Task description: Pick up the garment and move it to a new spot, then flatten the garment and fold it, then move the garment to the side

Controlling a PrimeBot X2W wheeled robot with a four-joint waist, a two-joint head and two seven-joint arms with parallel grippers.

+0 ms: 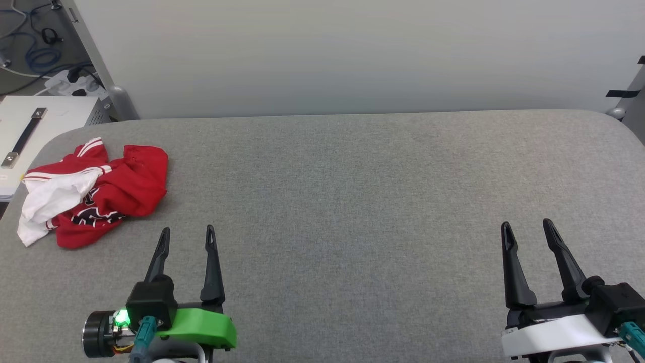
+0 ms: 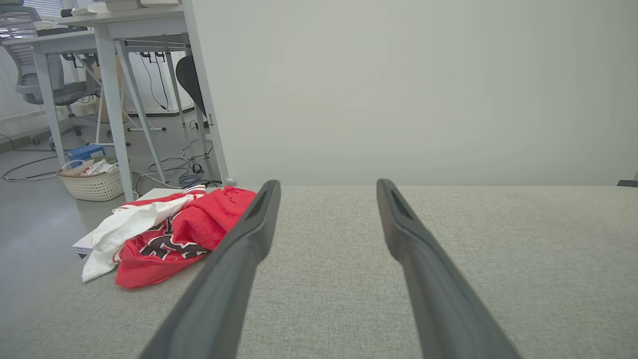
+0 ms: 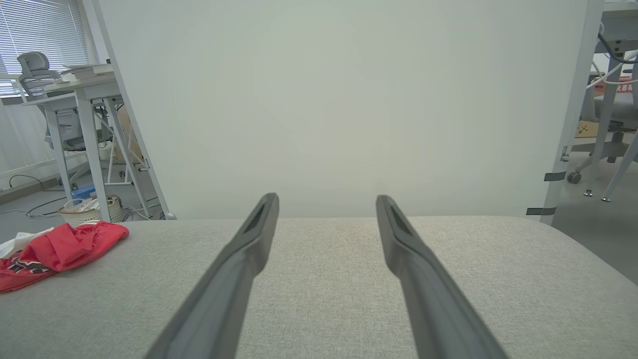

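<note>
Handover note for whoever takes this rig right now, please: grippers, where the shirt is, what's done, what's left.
Left gripper: open, empty, at the near edge of the grey table. The garment lies just ahead, to its left.
Right gripper: open, empty, at the table's right end, far from the garment.
Garment: a crumpled red and white heap at the table's left end, touching neither gripper.
Done: nothing yet.
Left: pick it up, move it, flatten, fold, set it aside.
</note>
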